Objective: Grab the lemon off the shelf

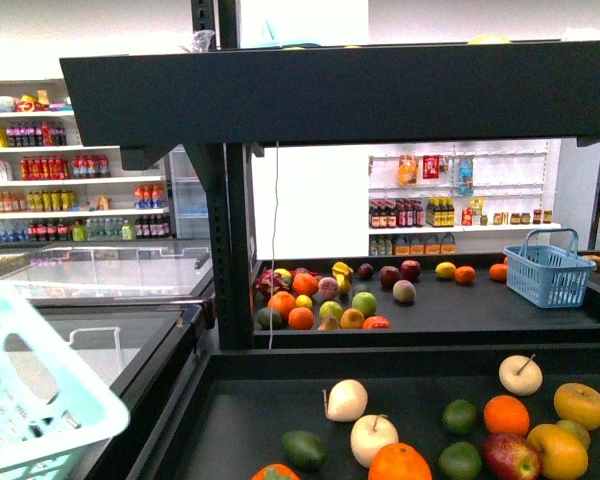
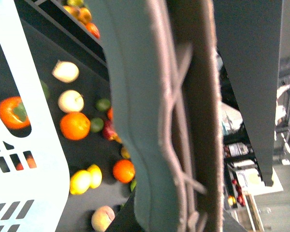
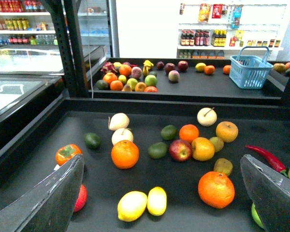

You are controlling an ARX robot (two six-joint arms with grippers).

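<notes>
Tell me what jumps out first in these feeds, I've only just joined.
The loose spread of colourful fruit on the shelf and its black tray grabs the eye, above all a bright-yellow lemon beside a second yellow fruit, both framed between the fingers of the open right gripper. Next is the pale-blue basket, looming large at the front view's lower left.

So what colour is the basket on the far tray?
The basket is light blue; clearest in the right wrist view.
</notes>
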